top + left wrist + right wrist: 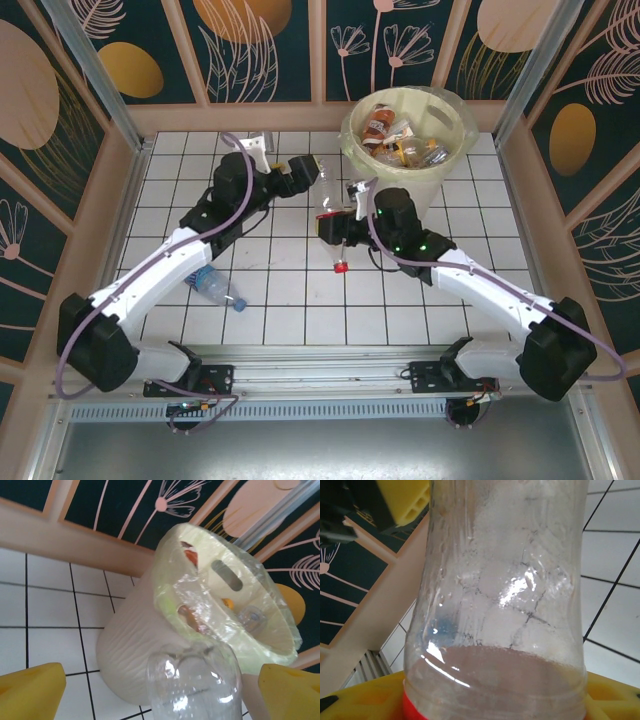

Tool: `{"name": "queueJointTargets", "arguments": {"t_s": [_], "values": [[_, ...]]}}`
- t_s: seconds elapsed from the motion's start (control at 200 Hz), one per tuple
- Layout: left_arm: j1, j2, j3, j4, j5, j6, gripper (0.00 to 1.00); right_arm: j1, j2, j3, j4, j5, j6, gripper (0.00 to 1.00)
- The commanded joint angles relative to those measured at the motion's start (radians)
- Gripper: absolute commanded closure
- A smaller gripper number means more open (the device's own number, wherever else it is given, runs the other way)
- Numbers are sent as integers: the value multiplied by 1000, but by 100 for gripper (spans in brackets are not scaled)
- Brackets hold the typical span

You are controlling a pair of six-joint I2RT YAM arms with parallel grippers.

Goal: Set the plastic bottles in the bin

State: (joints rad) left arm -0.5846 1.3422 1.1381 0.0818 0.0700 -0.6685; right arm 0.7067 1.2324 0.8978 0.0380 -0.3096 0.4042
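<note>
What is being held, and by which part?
The right pincer grips a clear bottle around its body, toward the red-cap end. The left pincer stands open around its base.

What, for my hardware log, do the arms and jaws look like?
The left arm and right arm have white shells, black joint housings and black bases. A pale purple cable runs along each. Small green lights dot the right arm near its wrist. The jaws are bright yellow plastic.
</note>
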Motion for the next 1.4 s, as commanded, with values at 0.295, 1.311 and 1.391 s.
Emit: {"name": "queueJointTargets", "arguments": {"t_s": [0.295,1.311,1.391], "values": [[-1,-190,-117,140,111,211,1,-47,-73,162,-109,98,-113,40],[-1,-133,-105,159,344,233,1,-519,67,496,-230,-42,-202,40],[-1,-128,-102,155,337,237,1,-533,101,519,-254,-45,-211,40]]}}
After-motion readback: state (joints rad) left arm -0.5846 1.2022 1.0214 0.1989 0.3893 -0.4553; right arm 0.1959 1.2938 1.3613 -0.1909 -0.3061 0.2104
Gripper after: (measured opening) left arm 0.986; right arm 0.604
